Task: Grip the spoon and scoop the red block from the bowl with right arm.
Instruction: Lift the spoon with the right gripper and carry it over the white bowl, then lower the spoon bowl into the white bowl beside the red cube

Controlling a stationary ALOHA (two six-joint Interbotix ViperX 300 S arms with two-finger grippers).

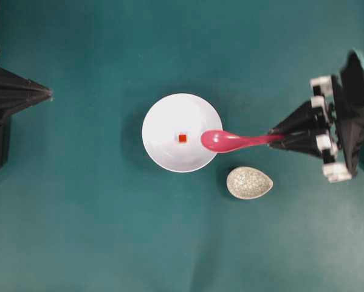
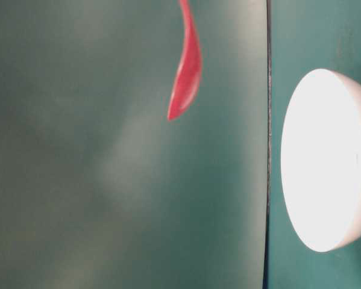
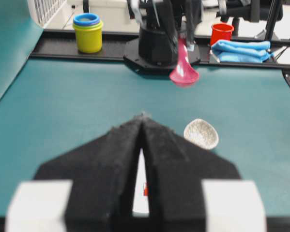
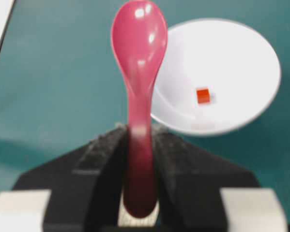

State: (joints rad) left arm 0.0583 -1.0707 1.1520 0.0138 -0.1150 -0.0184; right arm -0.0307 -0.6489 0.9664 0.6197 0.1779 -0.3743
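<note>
- Two black fingers [image 4: 99, 154] of our right gripper [image 4: 139, 159] pinch the short handle of the glossy magenta-pink soup spoon [image 4: 137, 63], one on each side, so that the deep oval scoop sticks straight out ahead of the jaws.
- We judge this end-on hold lets the wrist alone tip the scoop down and under a small thing.
- From overhead the spoon's scoop lies over the right rim of the plain round white bowl [image 1: 163, 118]; the table-level view shows it raised well clear of the bowl, so nothing touches yet.
- The tiny red-orange cube, our red block [image 1: 182, 138], sits near the middle of the bowl's floor, just left of the scoop's tip and much smaller than the scoop.
- We take the grasp as done and the scooping as not yet begun; lowering the tip behind or beside the block would come next.
- The speckled beige teardrop-shaped dish [image 1: 249, 182] lies on the teal table [image 1: 78, 231] just beside the bowl, bare.
- Our left gripper [image 3: 143, 145] rests far to the left, its fingers pressed together, idle.
</note>
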